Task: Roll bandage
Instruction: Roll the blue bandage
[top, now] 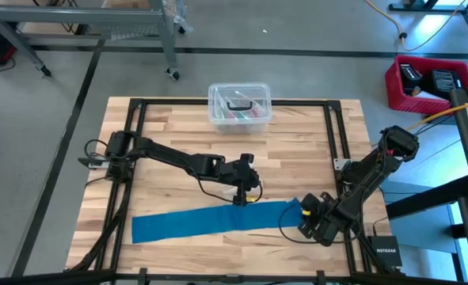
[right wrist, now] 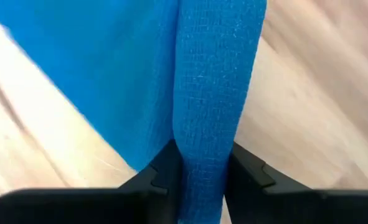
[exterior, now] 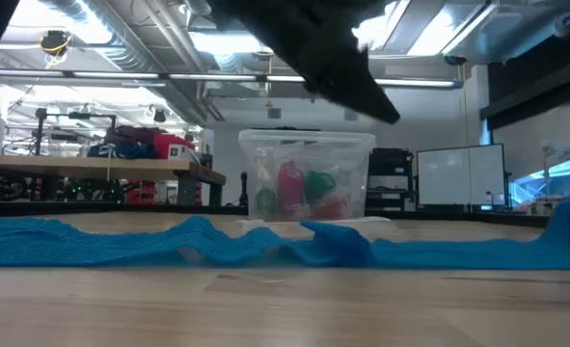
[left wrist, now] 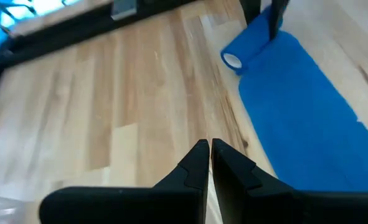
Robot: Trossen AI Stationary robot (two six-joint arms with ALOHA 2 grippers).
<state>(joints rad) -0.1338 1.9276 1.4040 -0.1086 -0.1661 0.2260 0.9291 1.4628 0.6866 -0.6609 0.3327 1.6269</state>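
The wooden tabletop [top: 178, 142] carries a black frame [top: 332, 134] along its edges. Across its near half lies the bandage [top: 210, 220] — a long bright blue band spread flat, running from the left side toward the right, where its end is wound into a small roll [left wrist: 243, 55]. In the low view the band shows as a rumpled blue strip from edge to edge of the picture.

At the far edge, in the middle, stands a clear plastic lidded box [top: 240, 104] with red and green things inside; well apart from the bandage.

The left arm reaches in from the left side to the middle of the tabletop. The left tool [left wrist: 210, 163] has its fingers pressed together with nothing between them, hanging just beyond the band's far edge over bare wood.

The right arm comes in from the right side, bent down to the band's rolled end. The right tool [right wrist: 201, 169] is clamped on that rolled end — in its wrist view the two dark fingers [right wrist: 162, 171] press against either side of the blue roll, which stands between them.
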